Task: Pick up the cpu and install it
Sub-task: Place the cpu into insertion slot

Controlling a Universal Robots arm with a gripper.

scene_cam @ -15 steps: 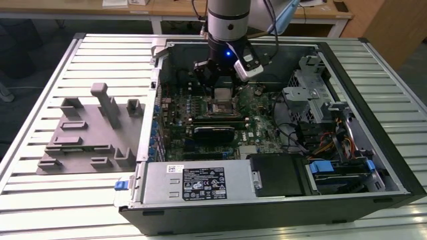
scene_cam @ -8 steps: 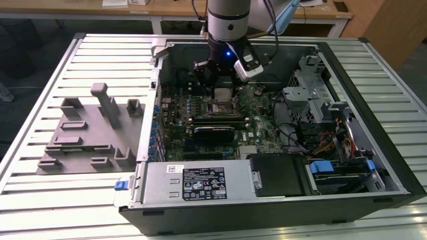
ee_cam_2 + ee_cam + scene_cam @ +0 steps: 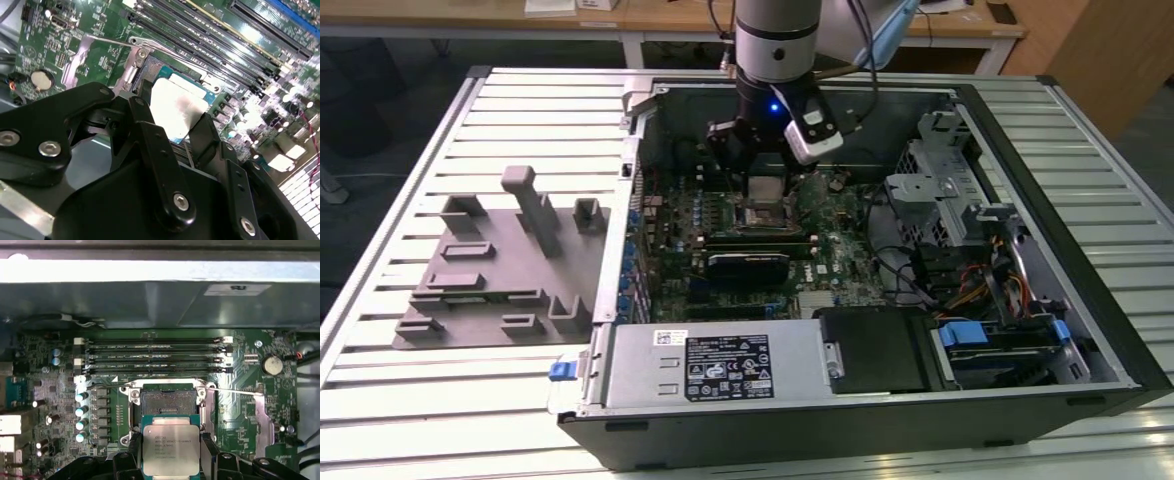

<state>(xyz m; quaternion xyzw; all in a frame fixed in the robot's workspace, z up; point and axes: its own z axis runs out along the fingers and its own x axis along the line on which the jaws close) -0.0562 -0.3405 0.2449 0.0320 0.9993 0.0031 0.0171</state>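
One cpu (image 3: 171, 451) sits clamped in the gripper (image 3: 171, 442) just above the open socket (image 3: 167, 402), toward twelve o'clock inside the computer case (image 3: 787, 442).

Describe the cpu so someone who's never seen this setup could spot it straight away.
Find the open computer case on the slatted table, and the motherboard inside it. Near the empty socket, the gripper holds the cpu: the one flat square with a shiny silver-grey top, unlike that dark socket.
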